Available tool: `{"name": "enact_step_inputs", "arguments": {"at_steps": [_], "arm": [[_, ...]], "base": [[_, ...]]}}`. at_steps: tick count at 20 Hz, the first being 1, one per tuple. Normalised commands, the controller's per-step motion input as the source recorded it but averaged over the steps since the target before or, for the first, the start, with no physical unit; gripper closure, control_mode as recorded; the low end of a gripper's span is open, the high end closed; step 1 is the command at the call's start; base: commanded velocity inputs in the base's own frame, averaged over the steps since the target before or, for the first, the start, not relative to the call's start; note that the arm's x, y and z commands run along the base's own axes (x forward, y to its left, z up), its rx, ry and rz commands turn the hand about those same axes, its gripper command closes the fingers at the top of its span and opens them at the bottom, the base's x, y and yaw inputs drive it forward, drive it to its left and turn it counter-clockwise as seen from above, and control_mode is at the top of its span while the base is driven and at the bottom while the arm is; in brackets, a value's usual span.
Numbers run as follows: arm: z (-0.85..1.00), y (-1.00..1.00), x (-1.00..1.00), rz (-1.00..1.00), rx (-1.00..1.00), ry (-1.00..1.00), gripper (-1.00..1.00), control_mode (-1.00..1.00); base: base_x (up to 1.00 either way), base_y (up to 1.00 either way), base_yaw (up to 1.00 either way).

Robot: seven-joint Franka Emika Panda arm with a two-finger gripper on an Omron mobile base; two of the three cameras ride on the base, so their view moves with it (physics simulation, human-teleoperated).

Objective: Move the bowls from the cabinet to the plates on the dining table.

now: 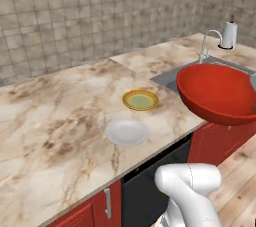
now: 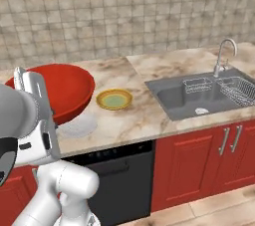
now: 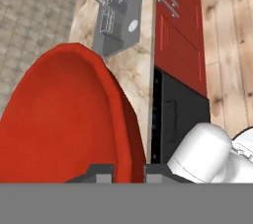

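Right now the red bowl point(image 1: 217, 92) hangs in the air over the front edge of the table point(image 1: 60, 116), tilted so its mouth faces partly sideways rather than straight up. In the hand view the bowl's rim runs up between the 2 fingertips point(image 3: 101, 171), so the gripper point(image 3: 127, 172) is pinched nearly closed on that rim and carries the bowl by its edge.

The 2 plates lie flat on the marble, near each other but apart: the white plate point(image 1: 126, 132) close to the front edge, the yellow plate point(image 1: 140, 99) just behind it, toward the wall. In the left base view the bowl sits to the right of both plates, on the sink point(image 2: 199, 95) side; in the right base view it looms over the white plate point(image 2: 77, 126) and hides part of it, so I judge the white plate the nearer target, though how high the bowl clears it I cannot tell.

The coming move turns on this: the bowl's body hangs away from the jaws on 1 side, so the bowl needs levelling, foot down, and centring over a plate before release.

Below the table edge are a black appliance front point(image 2: 117, 180) and red cupboards point(image 2: 199, 160). A tap point(image 2: 224, 56) stands behind the sink, with a wire rack point(image 2: 239, 90) in the basin.
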Motion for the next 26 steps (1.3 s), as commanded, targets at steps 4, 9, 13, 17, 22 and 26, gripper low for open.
{"name": "enact_step_inputs", "arguments": {"at_steps": [4,9,13,17,22,26], "arm": [[0.00,0.00,0.00,0.00,0.00,0.00,1.00,1.00],[0.00,0.00,0.00,0.00,0.00,0.00,1.00,1.00],[0.00,0.00,0.00,0.00,0.00,0.00,1.00,1.00],[0.00,0.00,0.00,0.00,0.00,0.00,1.00,1.00],[0.00,0.00,0.00,0.00,0.00,0.00,1.00,1.00],[0.00,0.00,0.00,0.00,0.00,0.00,1.00,1.00]], "base": [[0.52,-0.16,0.45],[0.27,-0.14,0.34],[0.14,-0.27,0.31],[0.08,-0.16,0.32],[0.10,-0.21,0.39],[0.04,-0.41,0.39]]}}
